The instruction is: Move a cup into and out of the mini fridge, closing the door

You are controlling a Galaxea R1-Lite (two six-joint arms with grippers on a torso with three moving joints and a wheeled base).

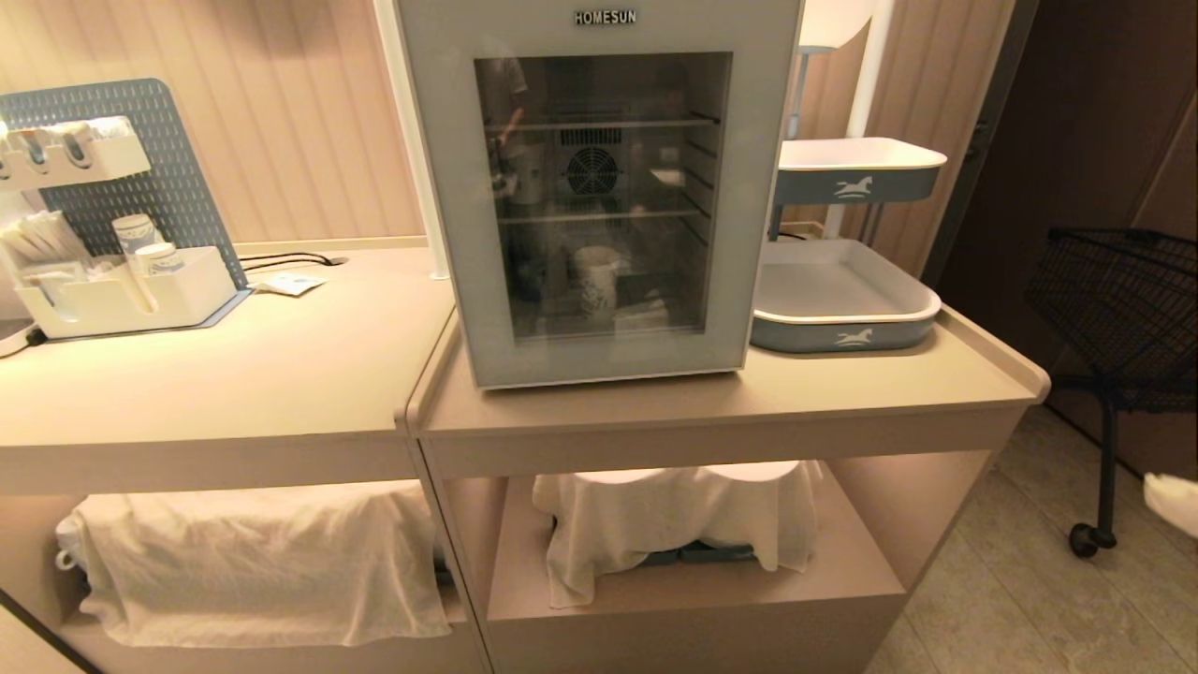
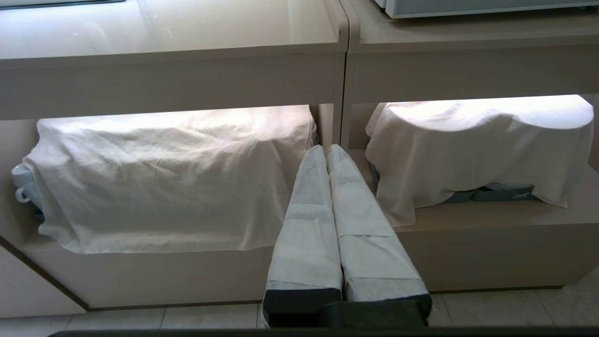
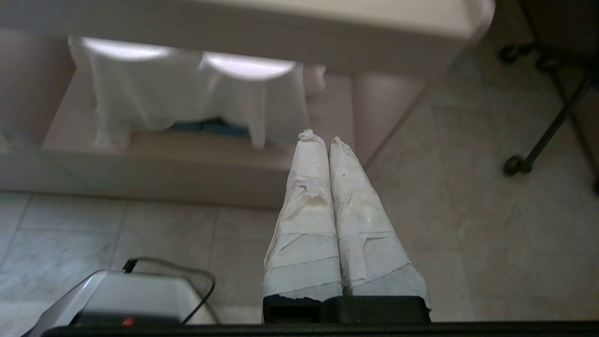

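The mini fridge (image 1: 599, 365) lettered HOMESUN stands on the beige counter (image 1: 842, 384), its glass door (image 1: 440, 187) closed. Through the glass the cup (image 1: 596, 278), white with blue print, stands upright on the lower level inside. My left gripper (image 2: 326, 149) is shut and empty, low in front of the cloth-covered lower shelf. My right gripper (image 3: 323, 139) is shut and empty too, down beside the counter's right end over the floor; a white bit of it (image 1: 1172, 501) shows at the head view's right edge.
A grey tray (image 1: 842, 323) sits right of the fridge with a second tier (image 1: 856, 173) above it. A white organizer (image 1: 122, 300) with cups stands at far left. White cloths (image 1: 674, 520) cover the shelves below. A black wire basket cart (image 1: 1123, 300) stands on the right.
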